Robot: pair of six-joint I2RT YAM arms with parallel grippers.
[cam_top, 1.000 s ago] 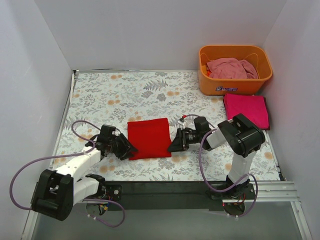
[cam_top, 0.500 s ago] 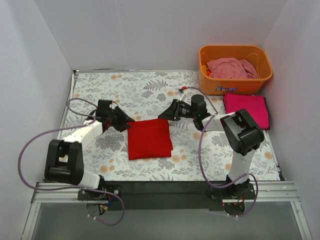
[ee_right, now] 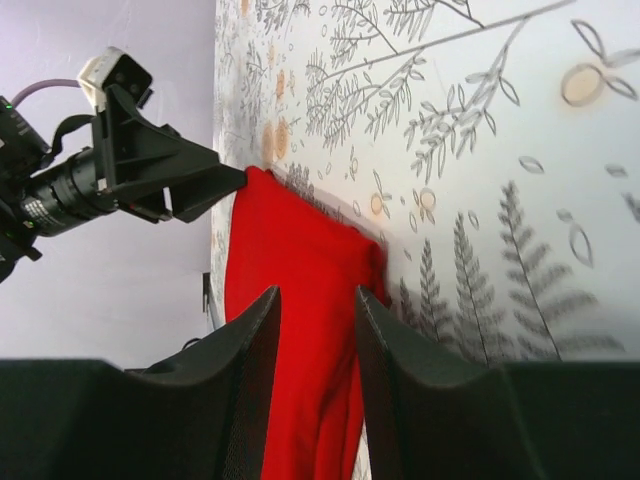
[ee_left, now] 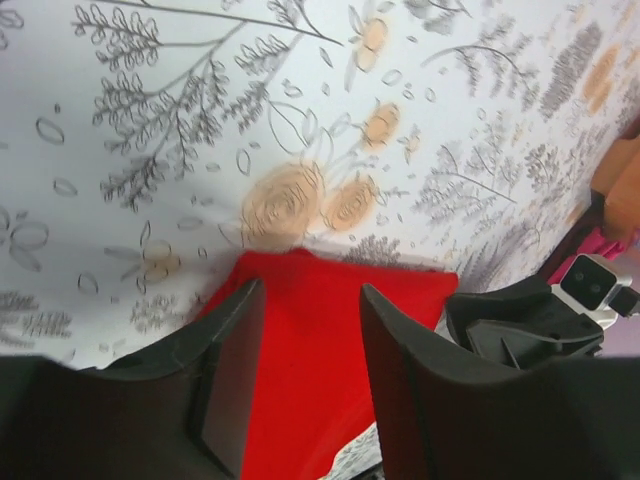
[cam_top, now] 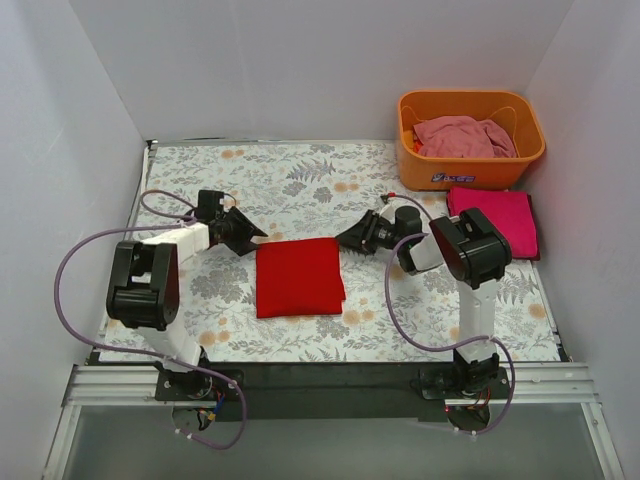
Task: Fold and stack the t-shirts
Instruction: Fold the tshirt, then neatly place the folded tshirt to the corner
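- Roughly at the centre of the floral table cover [cam_top: 300, 180], a shade toward 6 o'clock, the bright red t-shirt [cam_top: 298, 277] lies folded into a flat, neat rectangle.
- At 10 o'clock of that rectangle, the left gripper [cam_top: 258, 239] sits low over the table with its tip right at the shirt's far left corner. The pictures do not show for certain whether it touches the cloth.
- Its fingers [ee_left: 232, 370] are spread apart with nothing pinched. In the left wrist view, red cloth shows through the gap, beyond the tips.
- At 1 o'clock of the red t-shirt, the right gripper [cam_top: 342, 238] points at the far right corner, just beside it and facing the left one.
- Its fingers [ee_right: 250, 370] are likewise spread (the right wrist view shows red cloth past them and none between the pads).
- The magenta-pink t-shirt [cam_top: 492, 220] lies folded flat at 3 o'clock on the table, well apart from the red one.
- Just beyond it, at 1 o'clock, the orange basket [cam_top: 470, 172] holds the dusty pale pink t-shirt [cam_top: 462, 135], bunched up and unfolded.
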